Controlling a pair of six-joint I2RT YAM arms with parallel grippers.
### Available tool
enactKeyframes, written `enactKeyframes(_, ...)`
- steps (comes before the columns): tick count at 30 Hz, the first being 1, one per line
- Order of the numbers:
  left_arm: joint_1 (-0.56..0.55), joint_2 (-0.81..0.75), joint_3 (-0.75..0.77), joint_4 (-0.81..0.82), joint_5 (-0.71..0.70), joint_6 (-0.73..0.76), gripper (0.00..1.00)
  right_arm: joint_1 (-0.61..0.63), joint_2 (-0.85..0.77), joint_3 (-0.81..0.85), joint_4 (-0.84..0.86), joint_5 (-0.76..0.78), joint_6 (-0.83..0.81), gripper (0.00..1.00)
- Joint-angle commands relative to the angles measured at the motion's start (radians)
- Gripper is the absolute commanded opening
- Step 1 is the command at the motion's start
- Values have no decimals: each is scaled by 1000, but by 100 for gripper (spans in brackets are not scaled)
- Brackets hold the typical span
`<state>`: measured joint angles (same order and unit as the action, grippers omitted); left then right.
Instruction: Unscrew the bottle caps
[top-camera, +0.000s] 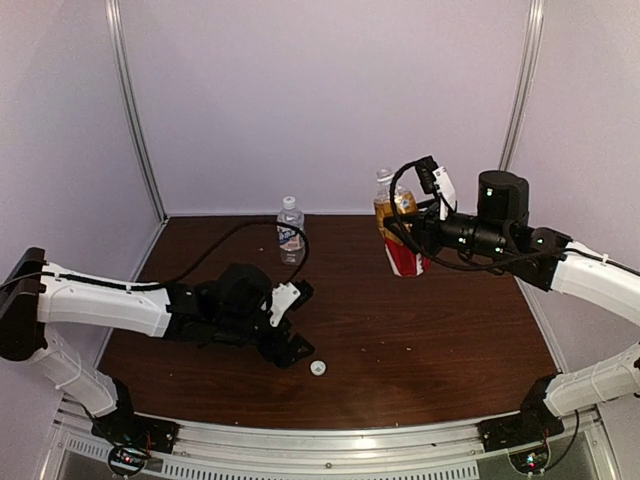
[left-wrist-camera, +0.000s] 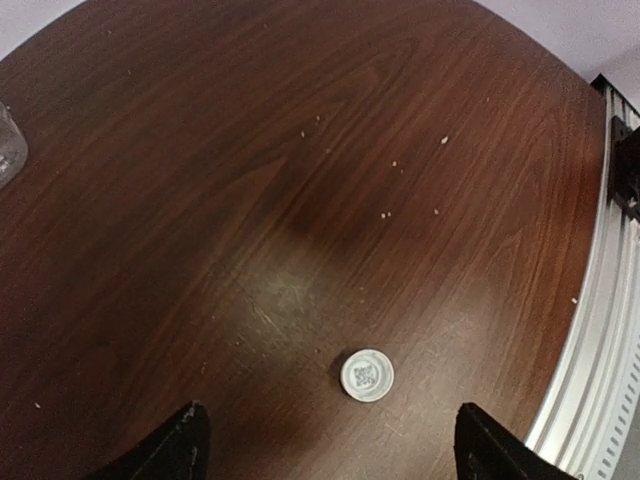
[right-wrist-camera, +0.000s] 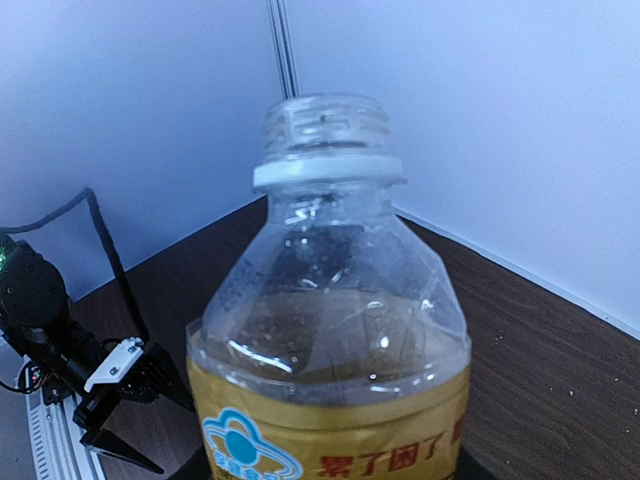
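Note:
A white bottle cap (top-camera: 318, 368) lies loose on the brown table near the front, and it also shows in the left wrist view (left-wrist-camera: 367, 375). My left gripper (top-camera: 290, 345) is open and empty just left of it, with its fingers either side of the cap and nearer the camera (left-wrist-camera: 328, 425). My right gripper (top-camera: 405, 232) is shut on the amber bottle (top-camera: 400, 245) and holds it upright at the back right. Its threaded neck (right-wrist-camera: 325, 125) is bare, with no cap. The clear bottle (top-camera: 290, 235) stands at the back centre with its white cap (top-camera: 289, 202) on.
A black cable (top-camera: 225, 240) loops over the table from the left arm towards the clear bottle. A metal rail (left-wrist-camera: 600, 330) runs along the table's near edge. White walls close in the back and both sides.

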<state>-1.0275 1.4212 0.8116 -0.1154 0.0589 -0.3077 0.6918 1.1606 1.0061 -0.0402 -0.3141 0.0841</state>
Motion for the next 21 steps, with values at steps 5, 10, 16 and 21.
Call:
enactKeyframes(5,-82,202,96,2,-1,56,88,-19,-27,-37,-12,27,26,48)
enactKeyframes(10,-102,295,166,-39,-3,77,87,-23,-33,-47,-12,21,25,48)
enactKeyframes(16,-107,370,220,-88,-5,87,77,-27,-39,-58,-13,20,19,48)
enactKeyframes(21,-109,393,236,-118,-18,93,69,-32,-36,-64,-10,15,17,48)
